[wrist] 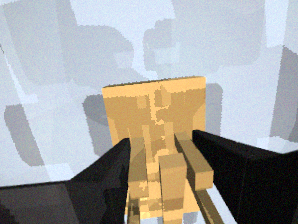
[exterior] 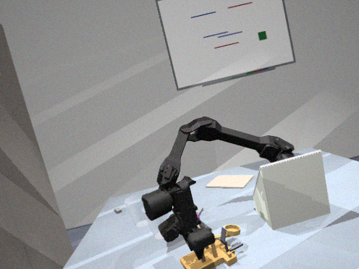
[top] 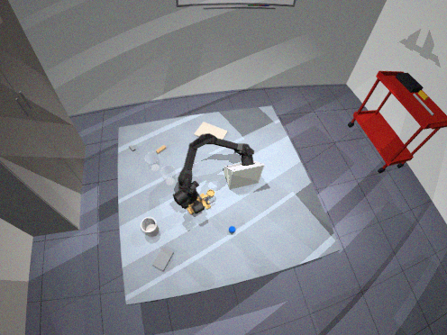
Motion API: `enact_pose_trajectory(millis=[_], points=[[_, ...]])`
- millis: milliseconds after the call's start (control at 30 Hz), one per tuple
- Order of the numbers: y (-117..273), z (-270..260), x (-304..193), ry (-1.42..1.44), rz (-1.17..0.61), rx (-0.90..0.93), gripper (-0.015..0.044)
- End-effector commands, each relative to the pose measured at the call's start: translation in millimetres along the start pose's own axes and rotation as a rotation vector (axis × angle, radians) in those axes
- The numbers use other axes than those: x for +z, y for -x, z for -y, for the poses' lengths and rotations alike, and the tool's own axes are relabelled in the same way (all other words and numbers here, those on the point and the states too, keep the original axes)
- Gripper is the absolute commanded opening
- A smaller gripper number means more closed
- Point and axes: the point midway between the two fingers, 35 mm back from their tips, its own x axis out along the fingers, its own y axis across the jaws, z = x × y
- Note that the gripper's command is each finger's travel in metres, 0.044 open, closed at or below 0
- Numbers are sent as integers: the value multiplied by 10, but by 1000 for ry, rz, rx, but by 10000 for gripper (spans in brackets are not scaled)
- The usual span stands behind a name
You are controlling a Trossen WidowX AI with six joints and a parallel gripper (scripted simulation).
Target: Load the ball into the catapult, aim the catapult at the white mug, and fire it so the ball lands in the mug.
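Note:
The wooden catapult [top: 203, 202] [exterior: 213, 252] [wrist: 155, 125] stands on the pale table near the arm's base. My gripper [top: 193, 203] [exterior: 201, 249] [wrist: 161, 139] is down on it and shut on its frame, with the dark fingers on either side of the wooden uprights in the wrist view. The catapult's ring cup [exterior: 231, 229] is empty. The blue ball [top: 232, 230] lies on the table, to the front right of the catapult. The white mug [top: 149, 225] stands upright to the front left of the catapult.
A folded white tent card [top: 243, 175] [exterior: 293, 189] stands right of the arm. A tan board [top: 210, 131] [exterior: 229, 181], a small wooden block [top: 160, 149], a grey block [top: 132, 148] [exterior: 117, 210] and a grey slab [top: 162, 259] lie on the table. A red cart [top: 396, 122] stands off to the right.

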Motion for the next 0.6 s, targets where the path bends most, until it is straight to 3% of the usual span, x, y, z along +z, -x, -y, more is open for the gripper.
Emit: enact_pose_trajectory(millis=[0,100,567], points=[[245,-11,12,2,2,4,32],[498,-10,3,2,2,3,0],[346,-12,12,5,0,1,0]])
